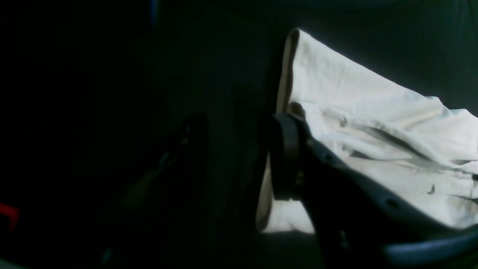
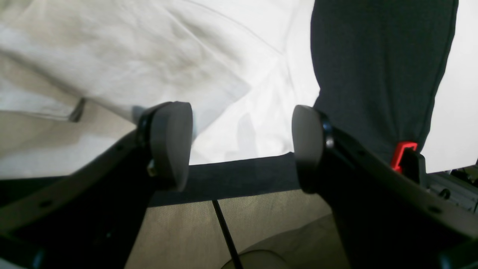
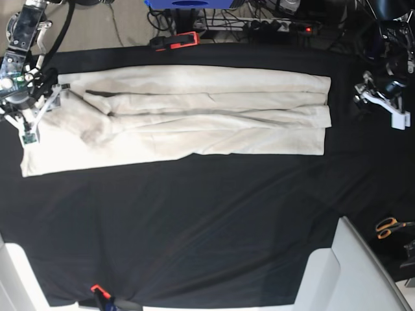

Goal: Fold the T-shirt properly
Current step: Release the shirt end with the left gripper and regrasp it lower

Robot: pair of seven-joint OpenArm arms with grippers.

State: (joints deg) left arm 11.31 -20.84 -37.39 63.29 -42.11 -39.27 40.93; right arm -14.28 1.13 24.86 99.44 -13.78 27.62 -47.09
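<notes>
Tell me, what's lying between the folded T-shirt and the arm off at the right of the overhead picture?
Only bare black cloth separates the T-shirt from that arm's gripper; the base view shows it.

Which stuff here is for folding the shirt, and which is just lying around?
For the job:
- T-shirt
- left gripper
- right gripper

Just lying about:
- scissors
- orange clamp
- black table cloth, only underneath

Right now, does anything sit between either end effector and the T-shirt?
Nothing visible does. The right end effector hangs open directly over the T-shirt at its end. The left end effector sits just off the other end, with only bare black table cloth between.
</notes>
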